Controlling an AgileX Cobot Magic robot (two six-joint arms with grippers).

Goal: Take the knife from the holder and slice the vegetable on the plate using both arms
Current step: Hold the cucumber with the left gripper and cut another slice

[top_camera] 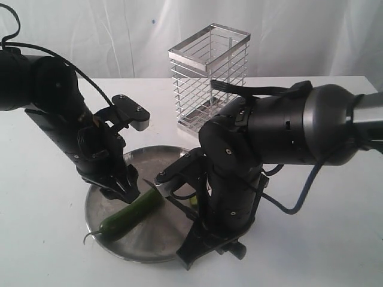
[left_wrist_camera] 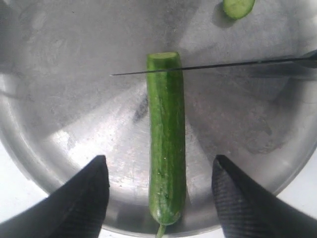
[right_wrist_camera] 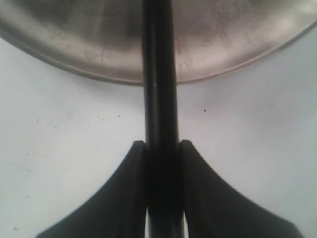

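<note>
Plate (top_camera: 119, 248) sits on the white table (top_camera: 42, 179), and on it we count one vegetable (top_camera: 128, 214) and one cut slice (left_wrist_camera: 238, 7) lying apart. Our left gripper (left_wrist_camera: 158, 198) hangs over the vegetable's stem end, jaws spread wide and touching nothing. The knife (left_wrist_camera: 208, 65) crosses the vegetable just below its cut end. Our right gripper (right_wrist_camera: 161, 163) is clamped on the knife's handle; its arm hides part of the plate. One holder (top_camera: 209, 75) stands behind.

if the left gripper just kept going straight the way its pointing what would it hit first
Most likely the vegetable: it lies between the open fingers of the left gripper, with the plate right under it. How high the fingertips sit is unclear.
</note>
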